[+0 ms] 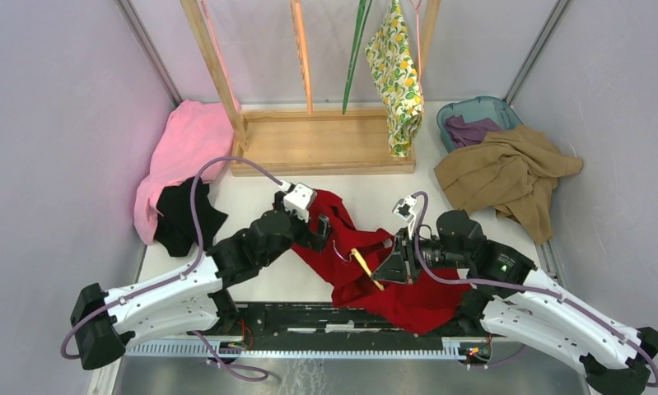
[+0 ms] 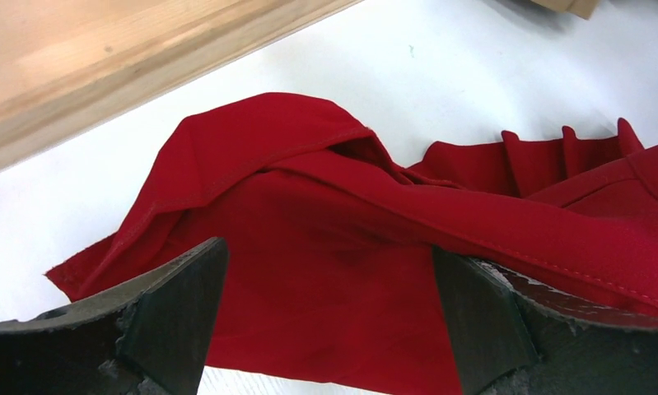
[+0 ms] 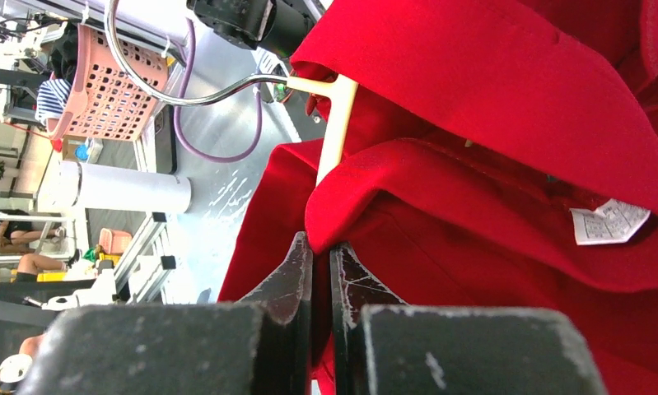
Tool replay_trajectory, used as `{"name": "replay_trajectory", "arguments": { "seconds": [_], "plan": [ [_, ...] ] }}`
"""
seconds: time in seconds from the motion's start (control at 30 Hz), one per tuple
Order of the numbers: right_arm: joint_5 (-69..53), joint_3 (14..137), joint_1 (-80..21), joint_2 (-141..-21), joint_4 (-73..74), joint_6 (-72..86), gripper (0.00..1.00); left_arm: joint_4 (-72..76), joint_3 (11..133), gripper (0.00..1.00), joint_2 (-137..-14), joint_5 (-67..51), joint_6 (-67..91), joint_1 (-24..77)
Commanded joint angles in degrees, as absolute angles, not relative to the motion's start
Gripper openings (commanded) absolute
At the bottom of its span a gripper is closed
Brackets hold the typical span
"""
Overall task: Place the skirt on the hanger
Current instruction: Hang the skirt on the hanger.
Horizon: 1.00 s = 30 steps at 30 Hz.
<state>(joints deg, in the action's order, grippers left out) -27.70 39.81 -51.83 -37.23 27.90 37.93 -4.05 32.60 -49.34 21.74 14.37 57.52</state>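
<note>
1. The skirt (image 1: 398,82) is in front of the wooden rack (image 1: 321,140), at both grippers. The patterned cloth hung high on the rack seems to be held up by the thin pink hanger, but its top is cut off, so this cannot be told for sure.
2. The left gripper (image 2: 329,271) is held wide open just over the red skirt (image 2: 325,214), maybe to grab it.
3. The right gripper (image 3: 321,247) is pinched tight on a fold of the red skirt, which is draped on a pale yellow hanger (image 3: 335,132).
4. A tan cloth (image 1: 506,177), a pink cloth (image 1: 181,156) and a black cloth (image 1: 185,218) are laid at the sides. The skirt is not blocked by them.
</note>
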Motion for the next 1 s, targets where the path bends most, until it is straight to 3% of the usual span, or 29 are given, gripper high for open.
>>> {"name": "replay_trajectory", "arguments": {
  "seconds": [0.0, 0.03, 0.1, 0.23, 0.5, 0.57, 0.83, 0.9, 0.97],
  "plan": [
    [-32.7, 42.5, -52.2, -34.8, 25.2, 38.4, 0.01, 1.3, 38.7, 0.95, -52.4, 10.3, 7.0, 54.0],
    [-32.6, 42.5, -52.2, -34.6, 25.3, 38.4, 0.01, 1.6, 39.1, 0.91, -52.9, 8.0, 6.8, 52.9],
    [-32.2, 42.4, -52.1, -34.2, 25.3, 38.6, 0.01, 2.1, 39.4, 0.70, -53.7, 4.6, 7.3, 50.7],
    [-31.9, 42.4, -52.1, -33.7, 25.5, 38.7, 0.01, 2.5, 39.1, 0.44, -55.6, 3.5, 7.8, 48.9],
    [-31.8, 42.1, -52.0, -33.6, 25.5, 39.4, 0.01, 1.2, 40.7, 0.35, -56.2, 4.9, 7.5, 46.7],
    [-31.9, 41.8, -52.0, -33.5, 25.3, 39.6, 0.01, 0.9, 41.2, 0.26, -56.2, 5.1, 7.2, 45.1],
    [-30.1, 43.3, -52.0, -33.6, 27.0, 39.5, 0.01, 2.2, 42.7, 0.25, -58.7, 0.9, 7.6, 40.7],
    [-28.8, 44.5, -51.7, -34.1, 28.0, 39.1, 0.01, 2.1, 43.0, 0.36, -58.8, 0.7, 8.0, 40.3],
    [-29.2, 46.1, -51.3, -35.2, 28.5, 38.9, 0.01, 2.6, 42.1, 0.59, -58.0, 1.4, 8.5, 39.9]
  ]
}}
